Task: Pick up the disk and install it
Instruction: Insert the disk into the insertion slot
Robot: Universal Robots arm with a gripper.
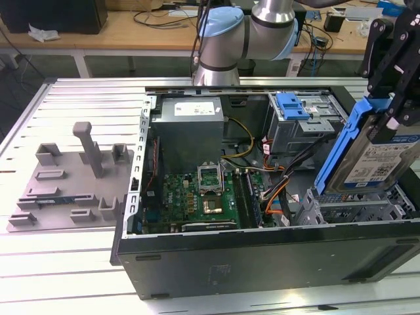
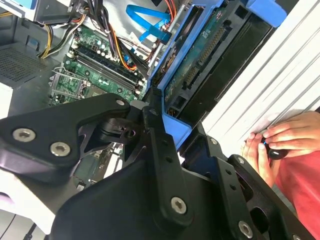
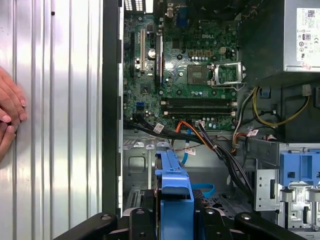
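Note:
The disk [image 1: 376, 156] is a silver drive with a white-and-blue label in a blue plastic bracket [image 1: 341, 147]. It hangs tilted, its low end just above the metal drive cage [image 1: 348, 211] at the exterior view's right end of the open computer case [image 1: 262, 257]. My black gripper [image 1: 396, 108] is shut on its upper end. The second wrist view shows the disk's underside with its green board [image 2: 200, 57] beyond the fingers [image 2: 161, 145]. In the first wrist view the bracket's blue edge [image 3: 175, 186] stands over the cage floor.
Inside the case lie the motherboard [image 1: 203, 193], the power supply [image 1: 189, 125], loose cables [image 1: 275, 187] and another blue-fronted bay [image 1: 292, 105]. A grey fixture [image 1: 72, 177] sits on the slatted table at the exterior view's left. A person's hands [image 2: 280, 137] rest beside the case.

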